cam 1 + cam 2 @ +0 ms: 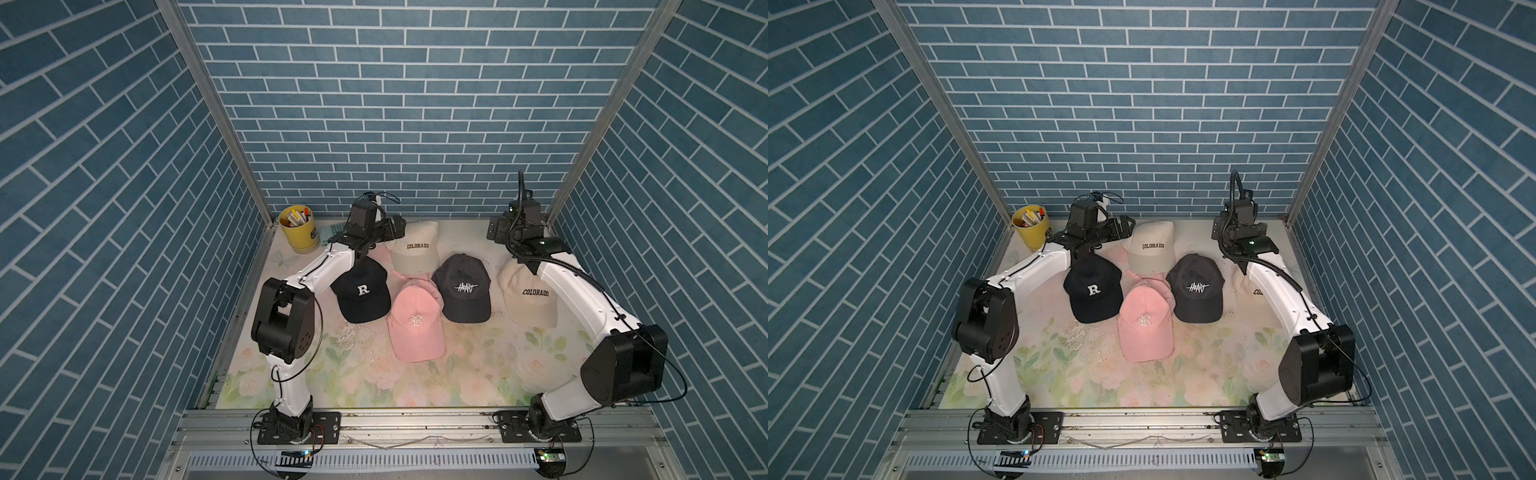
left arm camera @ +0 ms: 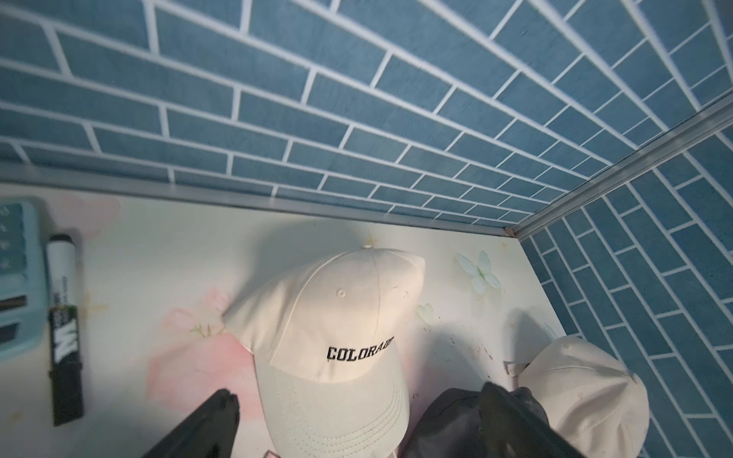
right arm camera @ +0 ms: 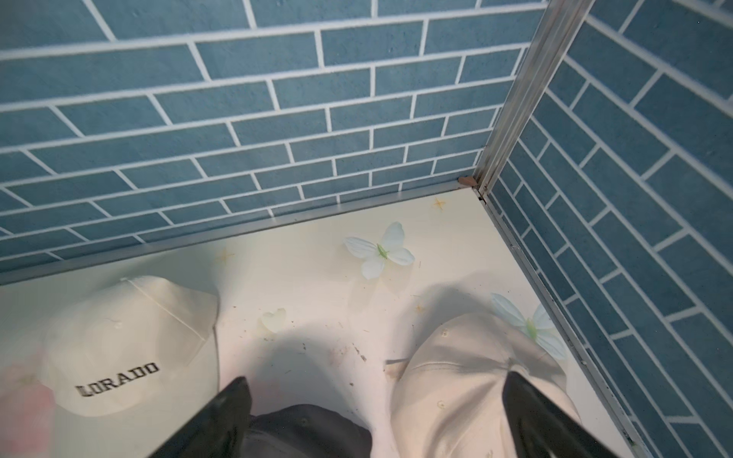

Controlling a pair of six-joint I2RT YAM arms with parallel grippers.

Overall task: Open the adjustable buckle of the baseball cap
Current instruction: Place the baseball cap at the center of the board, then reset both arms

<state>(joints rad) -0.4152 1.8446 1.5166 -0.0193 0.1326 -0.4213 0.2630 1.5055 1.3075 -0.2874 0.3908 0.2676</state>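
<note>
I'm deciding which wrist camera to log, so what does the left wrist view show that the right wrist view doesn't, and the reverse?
Only the left wrist view: a black-and-white marker beside a teal object, plus the open left end effector. Only the right wrist view: the open right end effector, one finger in front of the cream cap by the side wall. Both: that cap, the cream COLORADO cap, a dark cap and a white butterfly print.
</note>
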